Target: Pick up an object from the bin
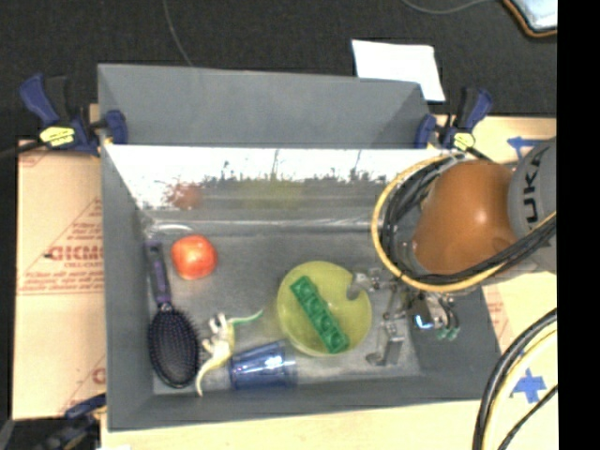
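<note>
My gripper (pixel 382 319) is low in the right part of the bin, its metal fingers spread open just right of a yellow-green round plate (pixel 305 322). A green toothed block (pixel 320 315) lies across that plate. Nothing sits between the fingers. A blue cup (pixel 262 367) lies on its side in front of the plate, to the gripper's left.
A red apple-like ball (pixel 193 256) rests at the bin's back left. A black hairbrush with a purple handle (pixel 169 335) lies along the left wall. A small white and yellow toy (pixel 218 344) lies beside the brush. The arm's orange cover and cables hang over the right wall.
</note>
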Tool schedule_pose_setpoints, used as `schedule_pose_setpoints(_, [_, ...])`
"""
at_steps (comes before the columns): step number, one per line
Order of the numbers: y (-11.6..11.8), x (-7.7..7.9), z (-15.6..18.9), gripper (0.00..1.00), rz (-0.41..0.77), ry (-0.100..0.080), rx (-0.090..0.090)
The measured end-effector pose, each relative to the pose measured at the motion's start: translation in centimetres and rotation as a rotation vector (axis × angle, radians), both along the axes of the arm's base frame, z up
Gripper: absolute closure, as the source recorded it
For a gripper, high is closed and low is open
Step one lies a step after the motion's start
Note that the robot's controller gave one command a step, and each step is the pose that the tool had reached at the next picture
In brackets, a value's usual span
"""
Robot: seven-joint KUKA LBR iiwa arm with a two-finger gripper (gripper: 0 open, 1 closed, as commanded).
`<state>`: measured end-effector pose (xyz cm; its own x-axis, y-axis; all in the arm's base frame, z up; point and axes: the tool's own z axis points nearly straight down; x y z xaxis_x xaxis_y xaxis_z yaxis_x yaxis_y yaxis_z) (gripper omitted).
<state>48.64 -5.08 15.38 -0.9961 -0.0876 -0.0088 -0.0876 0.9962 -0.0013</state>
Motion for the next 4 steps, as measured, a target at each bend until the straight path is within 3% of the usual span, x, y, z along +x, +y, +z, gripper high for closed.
schedule_pose_setpoints(1, [-2.4, -0.5, -4.5, 0.00, 0.235, 0.000, -0.009])
schedule_pose_setpoints(2, [5.2, 0.7, -3.7, 0.00, 0.032, -0.012, -0.001])
schedule_pose_setpoints(3, [2.8, 0.8, -8.1, 1.00, 0.289, -0.007, -0.010])
schedule_pose_setpoints(4, [2.8, 0.8, -8.1, 1.00, 0.289, -0.007, -0.010])
